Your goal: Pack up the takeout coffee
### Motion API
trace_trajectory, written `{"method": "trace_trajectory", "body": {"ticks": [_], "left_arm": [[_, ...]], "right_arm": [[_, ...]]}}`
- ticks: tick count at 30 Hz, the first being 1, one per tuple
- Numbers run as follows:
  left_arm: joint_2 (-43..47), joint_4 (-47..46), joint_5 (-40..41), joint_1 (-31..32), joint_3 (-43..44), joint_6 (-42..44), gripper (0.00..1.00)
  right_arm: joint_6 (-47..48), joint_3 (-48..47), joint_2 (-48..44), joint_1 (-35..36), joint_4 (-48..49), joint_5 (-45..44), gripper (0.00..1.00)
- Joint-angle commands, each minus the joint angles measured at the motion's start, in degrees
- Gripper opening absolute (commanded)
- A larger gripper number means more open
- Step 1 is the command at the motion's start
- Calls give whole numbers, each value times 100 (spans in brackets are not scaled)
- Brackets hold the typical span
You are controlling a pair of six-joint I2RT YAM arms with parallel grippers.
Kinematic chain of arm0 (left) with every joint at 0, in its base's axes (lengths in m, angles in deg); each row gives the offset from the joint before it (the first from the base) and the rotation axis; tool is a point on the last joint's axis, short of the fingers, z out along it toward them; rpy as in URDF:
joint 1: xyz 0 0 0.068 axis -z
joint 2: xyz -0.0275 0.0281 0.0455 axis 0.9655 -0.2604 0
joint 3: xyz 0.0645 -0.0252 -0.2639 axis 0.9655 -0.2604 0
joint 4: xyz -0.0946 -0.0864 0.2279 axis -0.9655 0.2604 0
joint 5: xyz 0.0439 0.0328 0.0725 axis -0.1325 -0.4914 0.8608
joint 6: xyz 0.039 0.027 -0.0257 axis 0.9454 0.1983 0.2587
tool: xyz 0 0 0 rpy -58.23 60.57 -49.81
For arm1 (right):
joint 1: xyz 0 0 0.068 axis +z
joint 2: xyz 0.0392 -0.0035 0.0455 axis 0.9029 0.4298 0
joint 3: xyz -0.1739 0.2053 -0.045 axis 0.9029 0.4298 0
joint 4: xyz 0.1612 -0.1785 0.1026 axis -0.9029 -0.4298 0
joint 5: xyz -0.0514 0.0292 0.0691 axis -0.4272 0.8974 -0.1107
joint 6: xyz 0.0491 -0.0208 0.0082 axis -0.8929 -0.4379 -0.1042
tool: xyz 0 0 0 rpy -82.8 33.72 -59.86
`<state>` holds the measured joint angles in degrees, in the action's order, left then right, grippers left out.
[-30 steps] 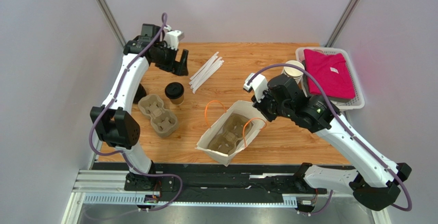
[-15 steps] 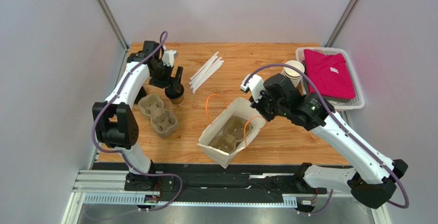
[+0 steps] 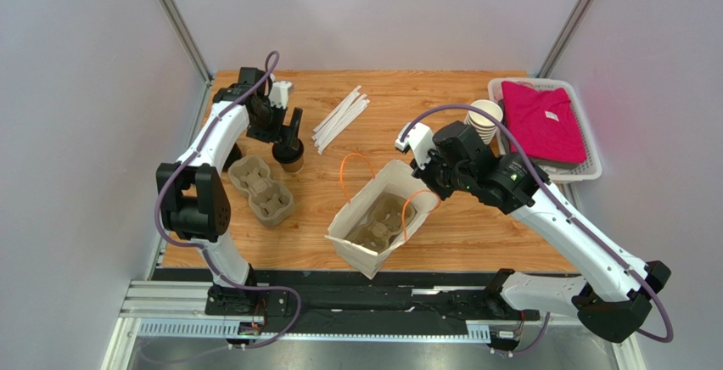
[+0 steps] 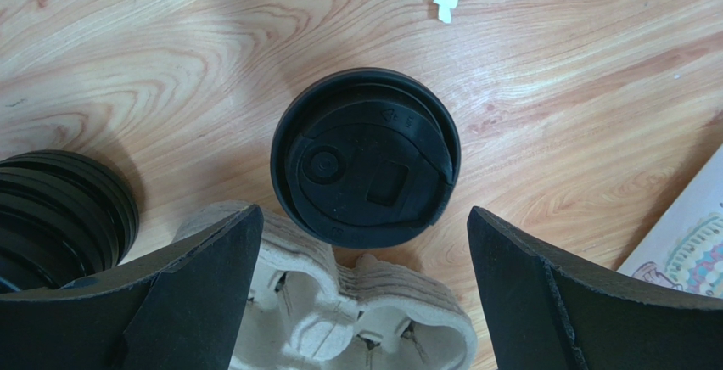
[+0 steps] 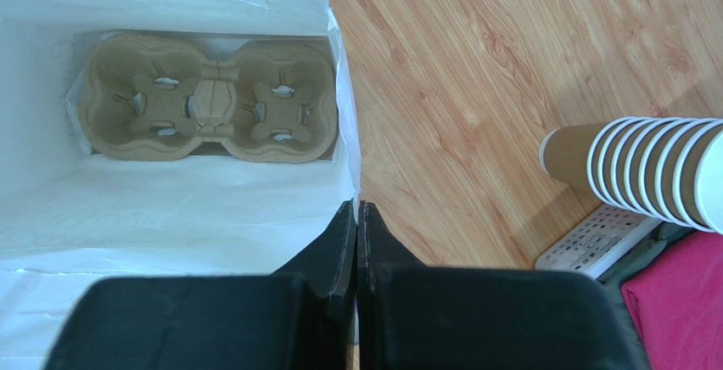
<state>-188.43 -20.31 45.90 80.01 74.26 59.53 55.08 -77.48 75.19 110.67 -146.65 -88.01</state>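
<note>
The takeout coffee (image 3: 291,159), a small kraft cup with a black lid (image 4: 365,156), stands on the wooden table at the left. My left gripper (image 3: 291,135) is open just above it. In the left wrist view (image 4: 365,217) its fingers stand apart, wider than the lid and near its closer edge. A white paper bag (image 3: 355,247) with orange handles stands open at the middle. My right gripper (image 3: 427,179) is shut on the bag's right rim, as the right wrist view (image 5: 356,210) shows. A pulp cup tray (image 5: 208,98) lies inside the bag (image 5: 170,209).
A second pulp tray (image 3: 260,190) lies just in front of the coffee and shows under my left fingers (image 4: 373,302). A stack of black lids (image 4: 59,209) is to its left. White wrapped straws (image 3: 341,118), stacked lidless cups (image 3: 485,120) and a white basket (image 3: 585,170) with pink cloth lie behind and to the right.
My left gripper has moved from the back left corner down and forward to just over the coffee's lid. The right gripper has stayed shut on the bag's rim.
</note>
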Motion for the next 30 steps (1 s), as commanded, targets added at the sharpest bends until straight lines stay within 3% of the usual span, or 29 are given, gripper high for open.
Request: {"method": "trace_trajectory", "body": {"ticks": [1,13,30], "left_arm": [[-117,-174,79,26,249,169,99],[-355,-262,378,61,214,170,99],[-504,-297,71,61,276,134,99]], "right_arm": [[53,-75,-17,-34,191,-19,0],[88,-102,18,-69,173,-1,0],[123,-137,45,-130,173,25,0]]}}
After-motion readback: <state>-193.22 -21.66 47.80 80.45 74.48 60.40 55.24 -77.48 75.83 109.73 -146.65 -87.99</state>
